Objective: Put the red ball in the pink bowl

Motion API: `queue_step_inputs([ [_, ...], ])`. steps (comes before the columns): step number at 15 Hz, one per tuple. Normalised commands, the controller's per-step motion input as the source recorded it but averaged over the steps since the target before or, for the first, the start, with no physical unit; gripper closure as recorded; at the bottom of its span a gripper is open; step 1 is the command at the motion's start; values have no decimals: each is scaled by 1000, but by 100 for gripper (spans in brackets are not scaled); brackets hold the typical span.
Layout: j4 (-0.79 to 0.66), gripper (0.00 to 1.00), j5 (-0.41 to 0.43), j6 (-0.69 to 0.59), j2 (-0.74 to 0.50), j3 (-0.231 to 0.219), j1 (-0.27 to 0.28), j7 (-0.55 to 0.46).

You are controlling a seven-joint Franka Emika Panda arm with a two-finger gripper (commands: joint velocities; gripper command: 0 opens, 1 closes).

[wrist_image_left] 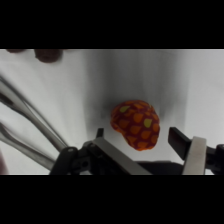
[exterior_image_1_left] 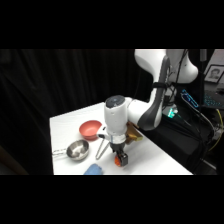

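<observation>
Overhead, the arm point(exterior_image_1_left: 150, 107) reaches from its base at the upper right and bends down over the table point(exterior_image_1_left: 150, 152), its white wrist cylinder upright and the gripper point(exterior_image_1_left: 120, 159) pointing straight down near the table's front edge. The table is white, flat and matte.

The pink bowl point(exterior_image_1_left: 90, 129) is round, shallow and dull-surfaced, and sits just left of the wrist cylinder. Nearer the front and to the left sits a shiny steel bowl point(exterior_image_1_left: 77, 149), about the same size, close to the pink one. Metal tongs point(exterior_image_1_left: 101, 148) lean between the steel bowl and the gripper; in the wrist view they show as pale bars point(wrist_image_left: 30, 127) crossing the left side. A brown lump point(exterior_image_1_left: 134, 134) lies behind the gripper, and something blue point(exterior_image_1_left: 93, 170) lies at the front edge.

The ball point(wrist_image_left: 136, 125) is small, slightly egg-shaped and dull, orange-red with yellow-green speckles in a scale-like pattern. It rests on the table directly under the gripper point(wrist_image_left: 142, 137), between the two fingers, well apart from the pink bowl. The jaws stand spread, one finger point(wrist_image_left: 192, 147) on the right clear of the ball and the other low at the left; neither is seen pressing on it.
</observation>
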Motion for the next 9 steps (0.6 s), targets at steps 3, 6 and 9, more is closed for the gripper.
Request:
queue_step_inputs([
  [3, 180, 0, 132, 70, 168, -59, 60, -38],
  [6, 117, 0, 110, 47, 81, -71, 78, -29],
  [9, -21, 13, 98, 17, -73, -63, 94, -23],
])
